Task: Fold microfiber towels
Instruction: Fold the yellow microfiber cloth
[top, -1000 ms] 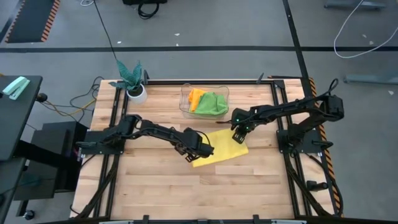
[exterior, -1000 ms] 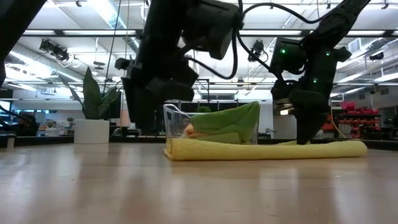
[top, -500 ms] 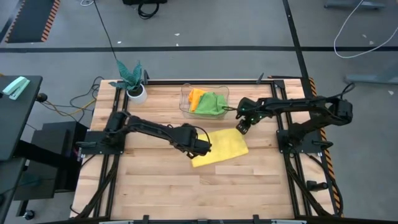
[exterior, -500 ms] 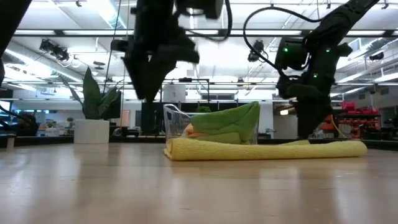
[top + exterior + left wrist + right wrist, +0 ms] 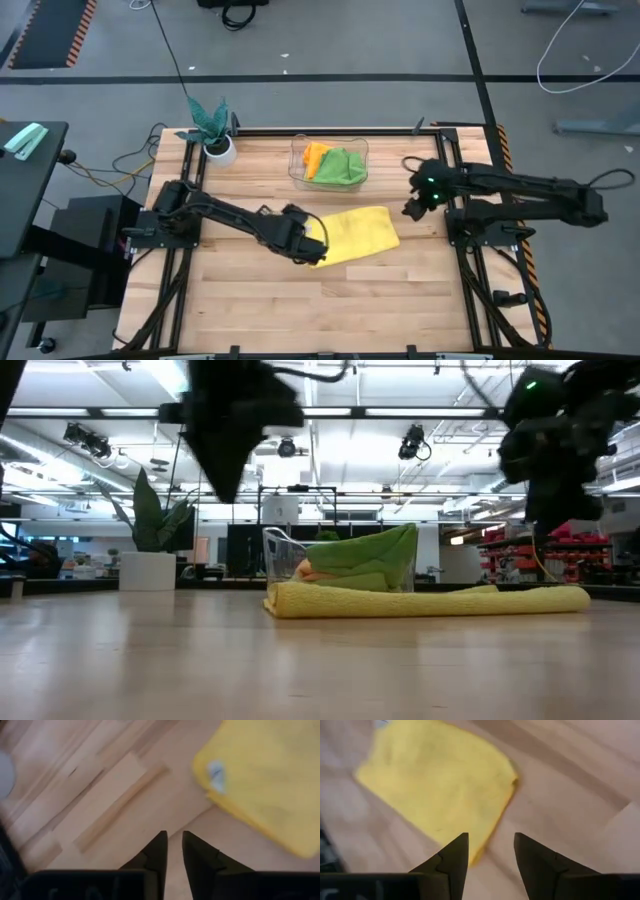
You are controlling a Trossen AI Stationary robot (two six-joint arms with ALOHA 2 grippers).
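Two towels (image 5: 338,166) half-hidden in bin (image 5: 299,170), yellow towel (image 5: 358,234) folded

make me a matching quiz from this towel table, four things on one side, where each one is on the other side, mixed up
Things:
1. yellow towel
2. green towel
3. plant
4. right tool

Places:
A. in the clear bin, next to the orange towel
B. at the table's back left corner
C. lying folded on the bare wood at mid table
D. empty, off the yellow towel's right edge

Pairs: 1-C, 2-A, 3-B, 4-D
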